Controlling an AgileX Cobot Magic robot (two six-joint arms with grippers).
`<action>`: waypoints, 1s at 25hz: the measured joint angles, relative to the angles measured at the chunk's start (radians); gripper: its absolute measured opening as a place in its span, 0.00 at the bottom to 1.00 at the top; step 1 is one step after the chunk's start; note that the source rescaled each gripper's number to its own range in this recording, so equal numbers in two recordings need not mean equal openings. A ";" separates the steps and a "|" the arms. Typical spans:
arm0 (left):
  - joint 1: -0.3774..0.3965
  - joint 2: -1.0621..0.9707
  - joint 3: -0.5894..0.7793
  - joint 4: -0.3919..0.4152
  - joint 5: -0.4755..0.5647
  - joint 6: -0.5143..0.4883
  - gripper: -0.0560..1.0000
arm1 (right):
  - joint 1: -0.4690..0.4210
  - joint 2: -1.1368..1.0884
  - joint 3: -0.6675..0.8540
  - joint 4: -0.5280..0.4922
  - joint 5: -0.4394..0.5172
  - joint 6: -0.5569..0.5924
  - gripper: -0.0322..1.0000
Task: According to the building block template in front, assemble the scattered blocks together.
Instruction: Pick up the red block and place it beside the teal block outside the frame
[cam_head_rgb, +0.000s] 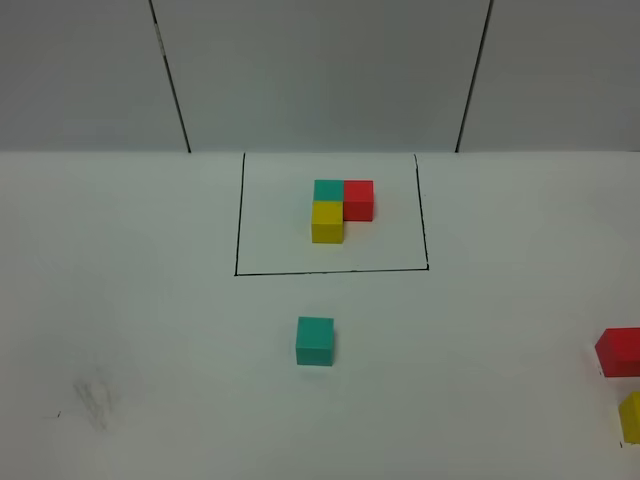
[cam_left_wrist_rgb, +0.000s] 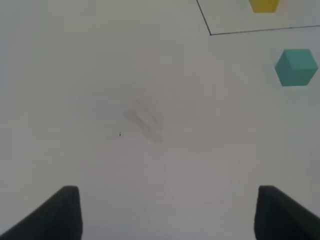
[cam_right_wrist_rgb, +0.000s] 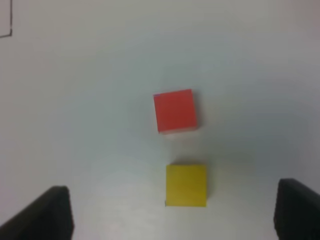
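right hand (cam_right_wrist_rgb: 172, 186) spread above yellow cube (cam_right_wrist_rgb: 186, 185), red cube (cam_right_wrist_rgb: 174, 111) just beside

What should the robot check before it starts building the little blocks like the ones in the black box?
1. Whole template in view, with teal, red and yellow in an L: ok.
2. The left gripper is open and empty: ok.
3. The right gripper is open and empty: ok.
4. The loose teal cube has free space all around: ok.
5. The loose red cube and loose yellow cube are apart, not touching: ok.
6. Loose cubes joined like the template: not ok.
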 joint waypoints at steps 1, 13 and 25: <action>0.000 0.000 0.000 0.000 0.000 0.000 0.75 | 0.000 0.043 -0.017 0.000 0.008 -0.004 0.67; 0.000 0.000 0.000 0.000 0.000 0.000 0.75 | 0.007 0.391 -0.070 -0.012 -0.011 -0.046 0.67; 0.000 0.000 0.000 0.000 0.000 0.000 0.75 | 0.192 0.519 -0.111 -0.131 -0.160 0.049 0.67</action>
